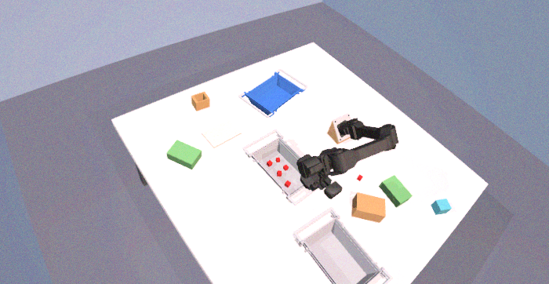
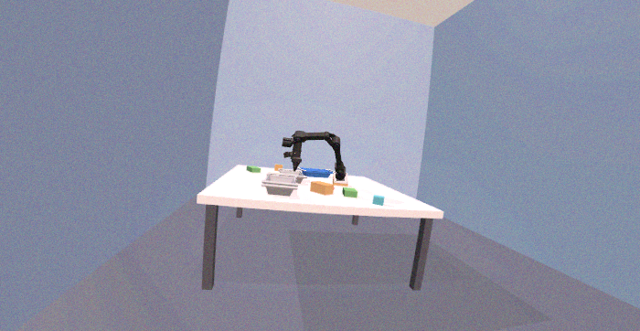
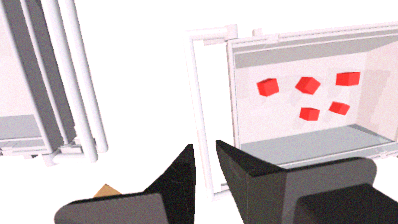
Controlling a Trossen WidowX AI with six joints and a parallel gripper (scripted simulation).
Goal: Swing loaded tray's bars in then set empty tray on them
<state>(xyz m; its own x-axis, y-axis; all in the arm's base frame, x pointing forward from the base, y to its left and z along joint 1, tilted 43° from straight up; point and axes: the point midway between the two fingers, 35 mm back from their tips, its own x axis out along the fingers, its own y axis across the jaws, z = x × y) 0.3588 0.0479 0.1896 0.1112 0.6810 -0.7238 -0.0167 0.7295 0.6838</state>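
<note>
The loaded tray (image 1: 290, 153) (image 3: 320, 142) is pale grey with several red blocks (image 1: 279, 173) (image 3: 308, 85) inside. Its far bar (image 1: 259, 140) is swung out over the far end. Its near bar (image 1: 303, 198) (image 3: 198, 110) is swung out over the end facing the empty tray. The empty tray (image 1: 353, 247) (image 2: 281, 190) (image 3: 30, 60) stands nearer the front, upright. My gripper (image 2: 295, 169) (image 3: 204, 147) points down at the loaded tray's near end, open by a narrow gap. The near bar shows between the fingertips in the wrist view; its height against them is unclear. The arm hides part of this end in the top view.
An orange block (image 1: 369, 207) (image 2: 322, 187), a green block (image 1: 395, 191) (image 2: 349, 193) and a cyan block (image 1: 441, 206) (image 2: 378, 200) stand right of the trays. One red block (image 1: 360, 177) lies outside. A blue tray (image 1: 288, 85) stands at the back. Another green block (image 1: 184, 154) is at left.
</note>
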